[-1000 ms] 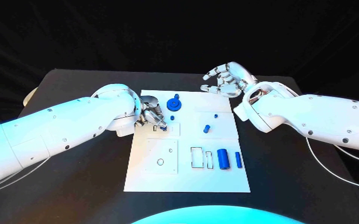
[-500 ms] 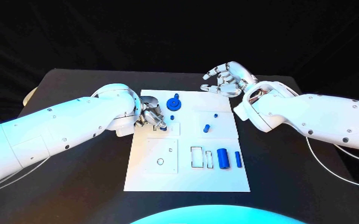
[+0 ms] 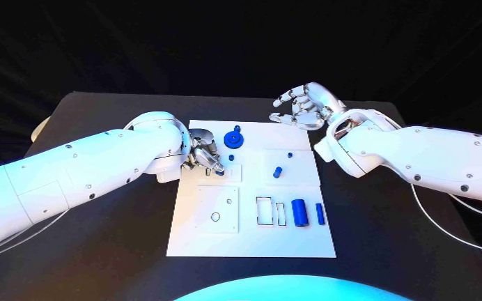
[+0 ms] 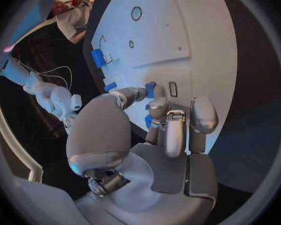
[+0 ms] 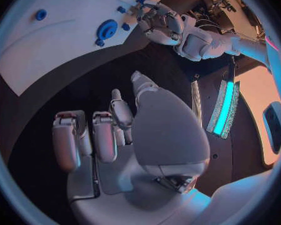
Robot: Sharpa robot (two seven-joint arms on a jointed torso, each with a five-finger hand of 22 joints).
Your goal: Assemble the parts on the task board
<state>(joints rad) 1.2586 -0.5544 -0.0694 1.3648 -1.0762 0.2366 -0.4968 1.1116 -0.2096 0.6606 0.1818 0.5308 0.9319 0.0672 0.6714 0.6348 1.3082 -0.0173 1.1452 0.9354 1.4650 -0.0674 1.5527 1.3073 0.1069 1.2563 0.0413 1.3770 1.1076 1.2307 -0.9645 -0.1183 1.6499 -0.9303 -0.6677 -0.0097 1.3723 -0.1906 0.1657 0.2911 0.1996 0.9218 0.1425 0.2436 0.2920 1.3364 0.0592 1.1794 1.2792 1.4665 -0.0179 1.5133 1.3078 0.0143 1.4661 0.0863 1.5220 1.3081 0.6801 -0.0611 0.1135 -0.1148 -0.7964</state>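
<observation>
The white task board (image 3: 251, 235) lies in the middle of the black table. My left hand (image 3: 204, 153) rests low over the board's left side, thumb and a finger pinching a small blue part (image 3: 219, 173) against the plate; in the left wrist view that part (image 4: 150, 89) sits at the fingertips beside a small rectangular slot (image 4: 173, 89). A blue gear (image 3: 235, 139) stands just beyond the hand. My right hand (image 3: 304, 108) hovers over the board's far edge, fingers apart and holding nothing. In the right wrist view the right hand (image 5: 115, 135) is bare, with the gear (image 5: 107, 30) far ahead.
On the board's right half stand a blue peg (image 3: 278, 172) and a smaller stud (image 3: 289, 155). Near the front lie a blue cylinder (image 3: 299, 212) and a slim blue bar (image 3: 320, 214) beside outlined slots (image 3: 264, 212). Black table (image 3: 111, 245) surrounds the board.
</observation>
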